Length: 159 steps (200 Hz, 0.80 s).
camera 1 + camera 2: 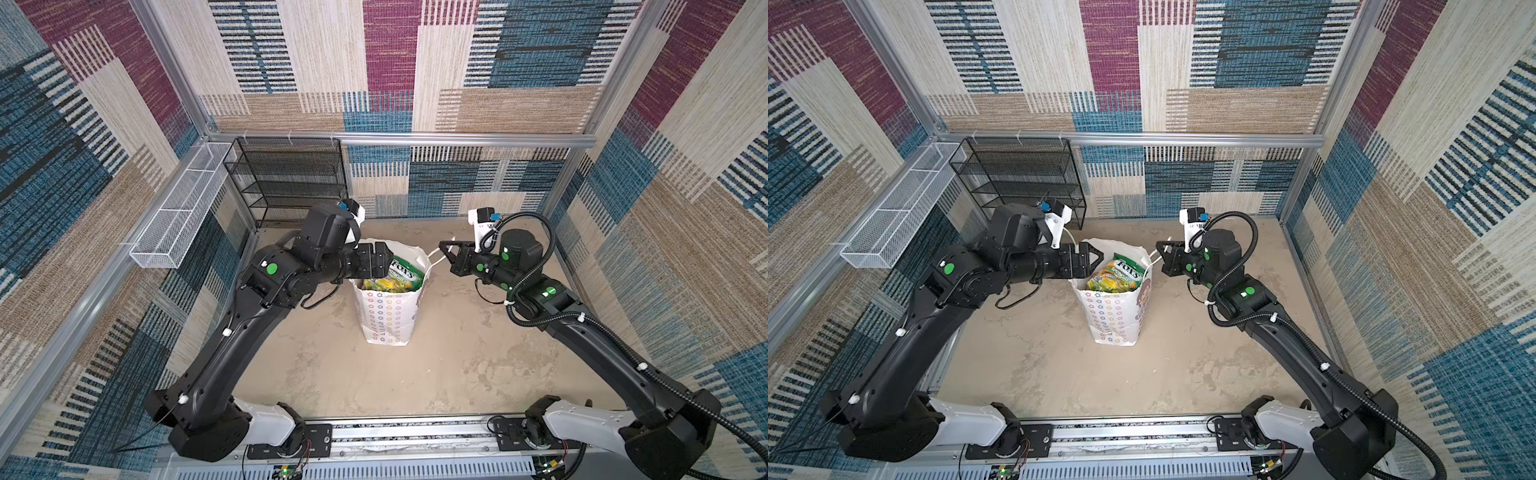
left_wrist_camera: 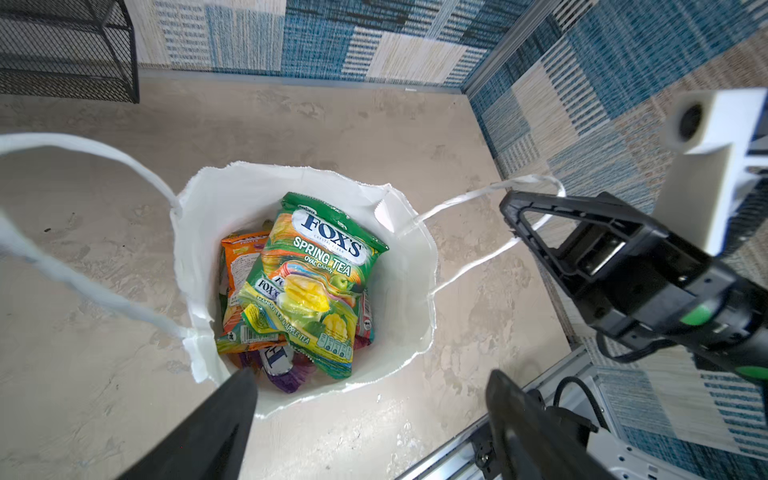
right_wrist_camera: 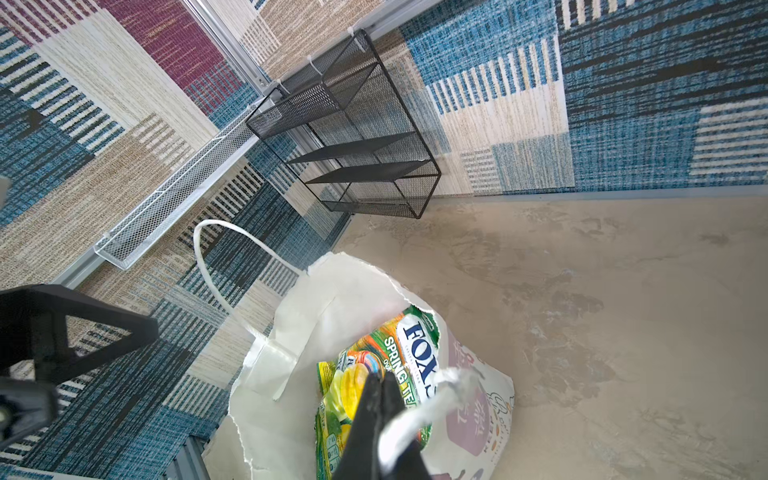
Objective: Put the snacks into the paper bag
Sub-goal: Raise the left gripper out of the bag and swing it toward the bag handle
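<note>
The left claw (image 2: 370, 373) hangs released just over the near-left side of the bag's mouth. Its fingers are spread wide with nothing between them.

The paper bag (image 1: 386, 316) stands upright about mid-desk, somewhat toward the back edge, with bare desk (image 1: 415, 374) all round it. The snacks (image 2: 316, 270) lie inside, straight beneath that claw. A green Fox's packet is on top, its long axis sloping up toward the far rim. An orange one is beside it, with purple showing underneath. As I judge it, the left arm is the nearer one, and its coming move depends on lifting clear of the rim without catching the paper.

At the right, the right claw (image 3: 381, 380) is clenched on the cord handle (image 3: 432, 399), drawing that side of the mouth outward.

The lower packets are buried, so I cannot count them. The bag's printed face is plainly visible. The desk beneath both arms is in view, with no stray packet there.
</note>
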Each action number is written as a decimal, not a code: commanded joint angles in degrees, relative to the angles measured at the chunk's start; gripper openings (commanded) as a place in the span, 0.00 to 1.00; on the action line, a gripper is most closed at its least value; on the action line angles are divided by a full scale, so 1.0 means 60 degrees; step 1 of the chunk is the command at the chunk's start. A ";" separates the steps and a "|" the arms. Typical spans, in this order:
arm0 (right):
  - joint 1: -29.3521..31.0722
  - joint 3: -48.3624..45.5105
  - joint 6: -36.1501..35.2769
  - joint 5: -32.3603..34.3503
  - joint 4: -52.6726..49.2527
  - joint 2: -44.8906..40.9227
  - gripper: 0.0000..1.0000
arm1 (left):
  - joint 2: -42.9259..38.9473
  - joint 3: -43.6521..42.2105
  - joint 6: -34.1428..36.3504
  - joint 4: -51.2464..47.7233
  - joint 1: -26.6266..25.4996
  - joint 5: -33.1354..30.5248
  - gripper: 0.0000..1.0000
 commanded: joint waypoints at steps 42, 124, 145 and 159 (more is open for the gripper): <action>-0.0009 0.0059 0.0007 -0.0067 0.0089 -0.0297 0.00 | -0.1262 -0.1165 -0.0612 0.0192 0.1314 -0.0340 0.99; -0.0009 0.0105 -0.0095 0.0077 -0.0033 -0.0525 0.00 | -0.0059 -0.1704 -0.0266 0.0792 0.3974 0.3142 0.99; -0.0007 0.0131 -0.0125 0.0093 -0.0079 -0.0530 0.00 | 0.0200 -0.1704 -0.0276 0.0997 0.4275 0.3510 0.98; -0.0007 0.0129 -0.0147 0.0118 -0.0060 -0.0526 0.00 | 0.0328 -0.1761 -0.0310 0.1262 0.4398 0.3906 0.94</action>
